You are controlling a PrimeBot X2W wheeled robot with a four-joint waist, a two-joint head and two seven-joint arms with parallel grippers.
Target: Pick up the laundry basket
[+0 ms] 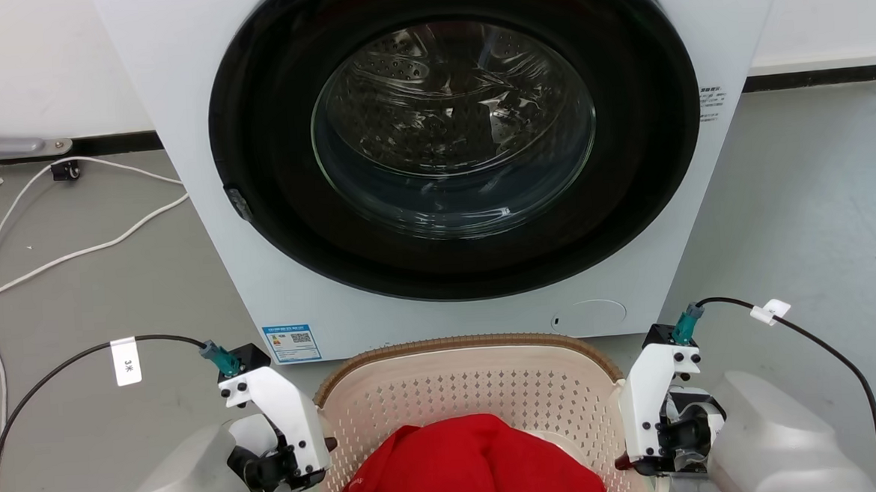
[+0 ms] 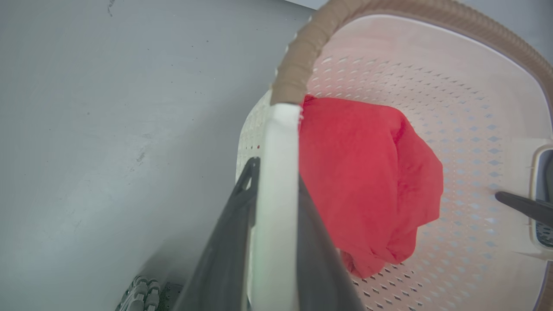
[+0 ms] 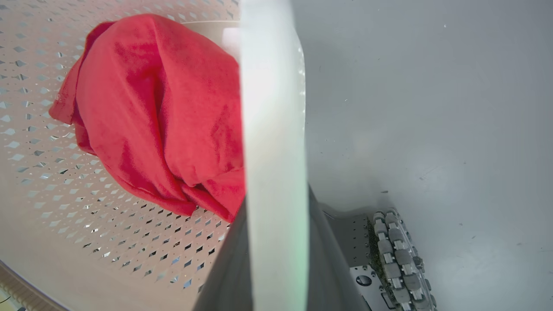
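Observation:
The laundry basket (image 1: pixel 458 344), beige-pink with perforated walls and a brown woven rim, sits low in the head view, right in front of the washer. A red cloth (image 1: pixel 472 469) lies inside it. My left gripper (image 1: pixel 323 448) is at the basket's left side and my right gripper (image 1: pixel 623 457) at its right side. In the left wrist view my left gripper (image 2: pixel 276 172) is shut on the white side handle (image 2: pixel 276 203), one dark finger on each face. My right gripper (image 3: pixel 275 203) clamps the opposite white handle (image 3: pixel 274 129) the same way. The basket (image 2: pixel 302 56) (image 3: pixel 43 181) holds the red cloth (image 2: pixel 367 181) (image 3: pixel 160 108).
A white front-loading washing machine (image 1: pixel 433 156) with its round door closed stands just behind the basket. White cables (image 1: pixel 71 254) trail over the grey floor at the left. My base's roller wheels (image 3: pixel 397 259) show below the right handle.

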